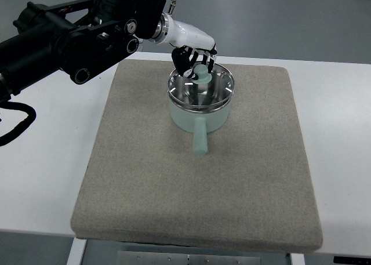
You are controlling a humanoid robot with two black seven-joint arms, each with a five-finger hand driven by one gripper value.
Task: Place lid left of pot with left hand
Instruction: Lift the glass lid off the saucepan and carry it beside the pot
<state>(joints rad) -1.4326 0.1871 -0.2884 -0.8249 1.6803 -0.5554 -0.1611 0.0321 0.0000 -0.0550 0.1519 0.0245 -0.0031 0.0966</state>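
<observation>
Robot hand on your left side [194, 56] reaches in from the upper left of the top view and sits over the far rim of the pot [199, 115], its dark fingers [184, 61] curled down around the pale green knob [202, 77] at the centre of the lid [200, 89]. You can read this as a pinch on the knob, though whether the fingertips are truly pressing it is hard to tell from this steep angle. The lid lies flat on the pot, seated inside the rim, not yet lifted.

Your key relation: the knob is directly beneath the fingers, so no sideways reach is needed before lifting. The pot's handle [199, 140] points straight toward you, along the near-far line, leaving both flanks of the pot free. The bare stretch of grey mat [133, 160] to the pot's left is on the same side the arm comes from, so you would carry the lid up and then back toward the arm. The mat rests on the white counter [46, 178]. No right hand shows in this view.
</observation>
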